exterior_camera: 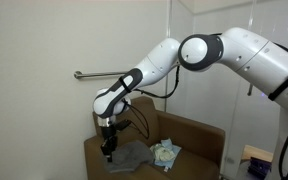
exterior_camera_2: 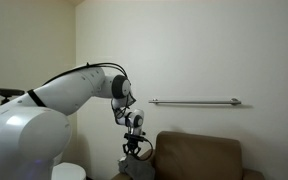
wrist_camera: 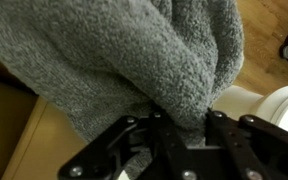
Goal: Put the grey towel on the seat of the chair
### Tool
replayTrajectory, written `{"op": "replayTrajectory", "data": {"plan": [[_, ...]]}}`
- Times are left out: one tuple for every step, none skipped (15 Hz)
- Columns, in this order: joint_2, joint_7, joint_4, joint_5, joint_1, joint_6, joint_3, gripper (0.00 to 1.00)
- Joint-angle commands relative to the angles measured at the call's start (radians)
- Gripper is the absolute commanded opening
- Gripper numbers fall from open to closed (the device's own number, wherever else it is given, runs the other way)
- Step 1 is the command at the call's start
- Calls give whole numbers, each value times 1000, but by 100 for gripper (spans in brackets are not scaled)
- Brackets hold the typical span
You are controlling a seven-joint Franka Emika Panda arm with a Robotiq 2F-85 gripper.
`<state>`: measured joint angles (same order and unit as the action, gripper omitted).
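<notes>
Lowering slowly works best: the gripper [exterior_camera: 108, 150] is closing on the grey towel [exterior_camera: 134, 153], which drapes onto the brown chair [exterior_camera: 199, 140] at lower centre; let go once it lies flat.

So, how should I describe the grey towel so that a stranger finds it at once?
Find the brown upholstered armchair below the metal wall rail. On its armrest, at the tip of the robot's black hand, lies the crumpled grey terry towel. It is the darker, fuzzy cloth, unlike the pale, whitish bundle beside it.
</notes>
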<state>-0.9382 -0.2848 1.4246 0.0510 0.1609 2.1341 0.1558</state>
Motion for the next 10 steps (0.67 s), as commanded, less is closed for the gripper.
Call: {"op": "replayTrajectory", "data": {"plan": [[24, -14, 19, 5, -18, -78, 42, 6], [33, -10, 30, 6, -17, -85, 46, 6], [45, -4, 42, 8, -16, -87, 48, 9], [57, 4, 55, 8, -16, -85, 49, 6], [67, 8, 63, 9, -16, -85, 49, 8], [83, 17, 77, 9, -17, -84, 46, 7], [96, 16, 89, 9, -20, -82, 44, 7], [117, 18, 109, 9, -25, -80, 41, 7], [138, 14, 130, 9, -31, -77, 39, 7], [164, 8, 157, 10, -41, -74, 37, 7]]}}
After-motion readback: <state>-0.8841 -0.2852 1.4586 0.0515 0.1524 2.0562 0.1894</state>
